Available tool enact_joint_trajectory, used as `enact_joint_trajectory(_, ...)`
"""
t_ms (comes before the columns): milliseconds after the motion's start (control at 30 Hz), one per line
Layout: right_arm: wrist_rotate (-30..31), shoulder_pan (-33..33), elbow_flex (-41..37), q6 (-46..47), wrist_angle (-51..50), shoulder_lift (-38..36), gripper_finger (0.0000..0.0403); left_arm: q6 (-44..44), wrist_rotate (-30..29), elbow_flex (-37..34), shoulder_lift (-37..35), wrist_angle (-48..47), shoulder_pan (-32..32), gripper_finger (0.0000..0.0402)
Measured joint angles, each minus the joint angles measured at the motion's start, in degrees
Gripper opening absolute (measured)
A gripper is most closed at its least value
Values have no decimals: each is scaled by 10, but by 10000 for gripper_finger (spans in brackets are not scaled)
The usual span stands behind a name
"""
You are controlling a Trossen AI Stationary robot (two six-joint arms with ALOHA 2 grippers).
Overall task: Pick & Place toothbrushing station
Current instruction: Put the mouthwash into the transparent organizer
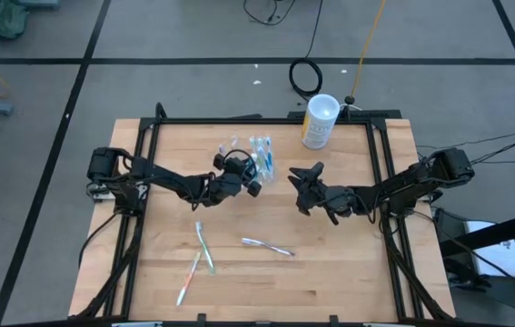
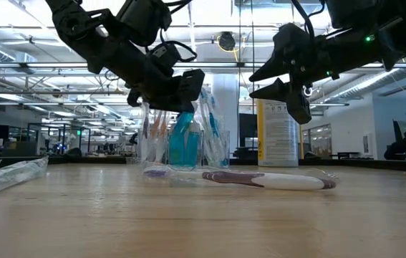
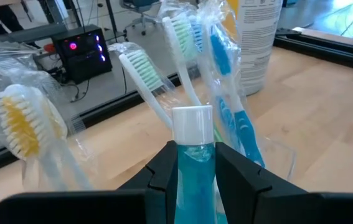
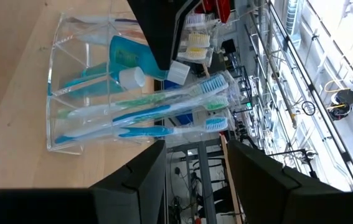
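- The left gripper (image 3: 195,171) was closed on a teal tube (image 3: 195,168), its two fingers (image 3: 164,177) pressing the tube's sides just below the white cap (image 3: 193,126)
- It held the tube upright over the clear holder (image 4: 61,93), which stood on the bench (image 1: 239,291) toward its far side, left of the white canister (image 1: 318,121)
- In the holder stood wrapped toothbrushes: a green-bristled one (image 3: 142,71), blue ones (image 3: 226,93) and, off to one side, a yellow-bristled one (image 3: 20,124); a second tube (image 4: 123,78) lay inside as well
- The right gripper (image 1: 304,188) hung above the bench just right of the holder, fingers part open with nothing between them, pointing at the holder
- In the right wrist view the holder lay up and left of its fingers (image 4: 136,180), apart from them
- Nearer the front edge lay loose wrapped toothbrushes: a crossed pair (image 1: 198,259) on the left and a single one (image 1: 268,245) near the middle
- In the low view the single brush (image 2: 260,179) lay flat in front of the holder (image 2: 181,143), with the canister (image 2: 278,132) behind to the right
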Motion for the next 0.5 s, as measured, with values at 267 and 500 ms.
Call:
enact_joint_trajectory(267,0,0,0,0,0,0,166,19,11,0,0,0,2,95)
enact_joint_trajectory(500,0,0,0,0,0,0,167,23,10,0,0,1,2,169)
